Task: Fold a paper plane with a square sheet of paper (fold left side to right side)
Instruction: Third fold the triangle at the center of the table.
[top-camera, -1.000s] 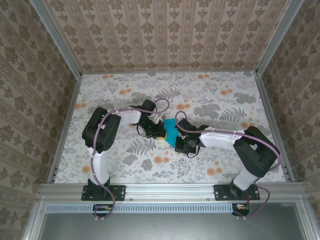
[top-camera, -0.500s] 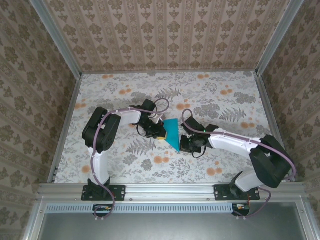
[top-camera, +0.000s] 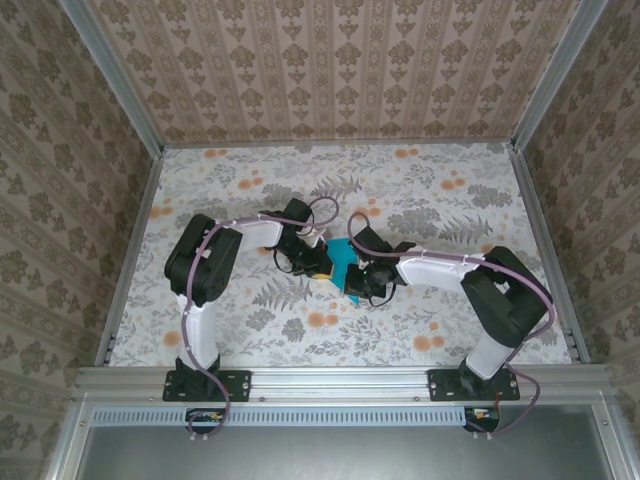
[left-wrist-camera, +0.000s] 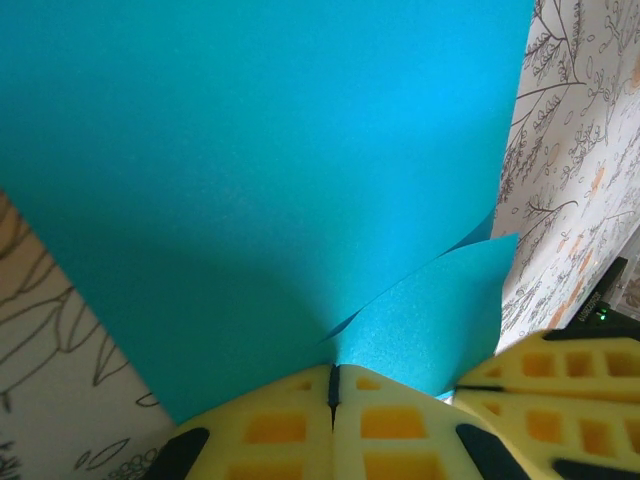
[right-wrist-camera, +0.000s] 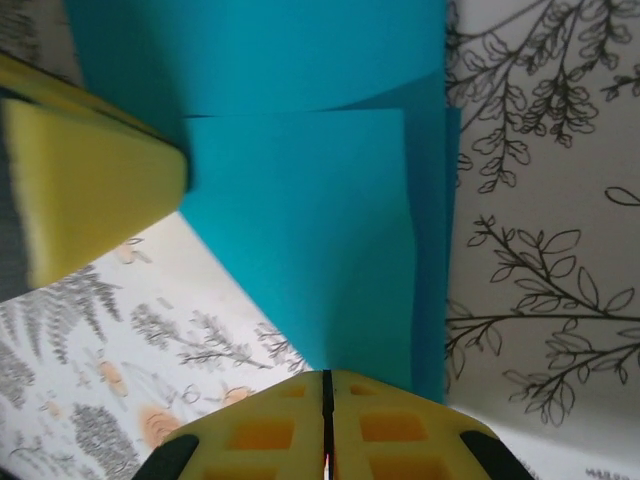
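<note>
pinching the turquoise sheet of paper (top-camera: 342, 258) from both sides, the left fingers (left-wrist-camera: 270, 428) and the right fingers (right-wrist-camera: 262, 432) each stand pressed together to a thin dark seam, with a paper edge running into it. the paper is thin, matte and unmarked, folded into overlapping layers with straight creases, and a loose pointed flap shows beside the left fingers. it sits at mid-surface, between the two arms. the finger pads are soft yellow foam moulded with a grid of square pockets. the surface (top-camera: 250, 330) is pale, printed with grey ferns and orange blossoms. from above, the wrists cover much of the paper, so its full outline is hard to make out. both wrist views cut it off at the top edge, and whether it lies flat or is lifted is unclear.
</note>
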